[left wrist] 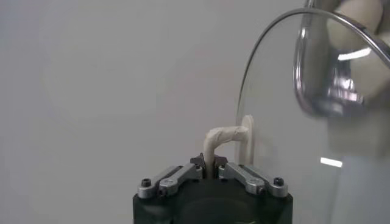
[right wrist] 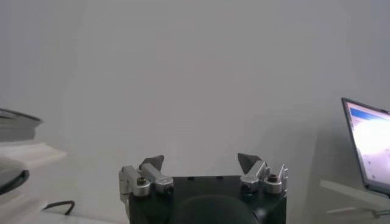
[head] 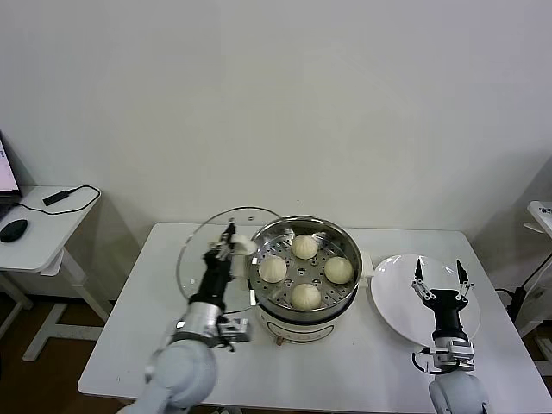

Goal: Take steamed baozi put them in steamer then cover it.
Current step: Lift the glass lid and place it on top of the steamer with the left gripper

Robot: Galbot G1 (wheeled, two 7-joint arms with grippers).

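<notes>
Several cream-white baozi lie in the shiny steamer, which stands on a white cooker base at the table's middle. The clear glass cover is held roughly level just left of the steamer, lifted off the table. My left gripper is shut on the cover's white handle, the handle pinched between the fingertips. In the left wrist view the cover's metal rim arcs past the jaws. My right gripper hovers open and roughly level over the white plate, holding nothing.
A flat white plate lies right of the steamer. The white table ends close in front of the cooker. A side desk with a mouse and cable stands at far left.
</notes>
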